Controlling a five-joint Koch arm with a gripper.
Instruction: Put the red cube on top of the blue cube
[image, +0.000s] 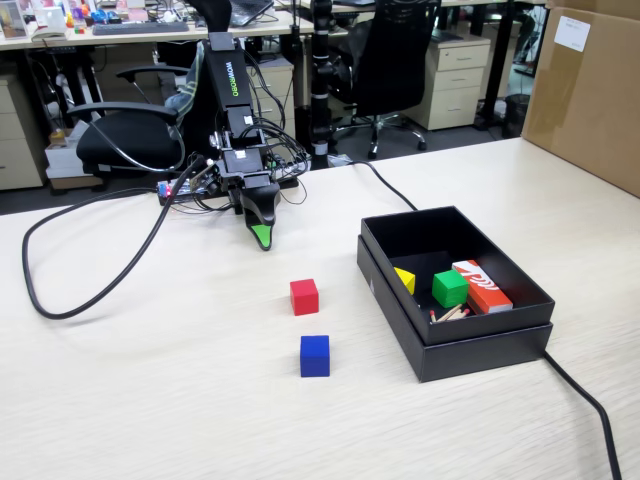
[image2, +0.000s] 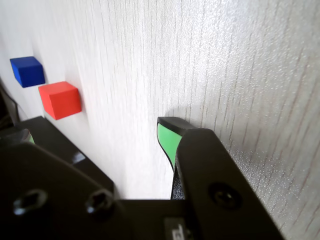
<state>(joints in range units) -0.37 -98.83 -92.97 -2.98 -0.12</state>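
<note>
Office behind: chairs, desks, cardboard at upper right. Pale wood-grain table (image: 150, 400) across the fixed view. Gripper (image: 262, 238) upper left of centre, green-tipped, pointing down near the tabletop, empty; jaws look open, both tips showing well apart in the wrist view. Red cube (image: 304, 296) at centre, resting on the table. Blue cube (image: 314, 355) just below it, apart. Black box (image: 470, 345) at right, holding green cube (image: 450, 288) and orange-red box (image: 482, 286).

Red cube (image: 304, 296) just behind blue cube (image: 314, 355)
</note>
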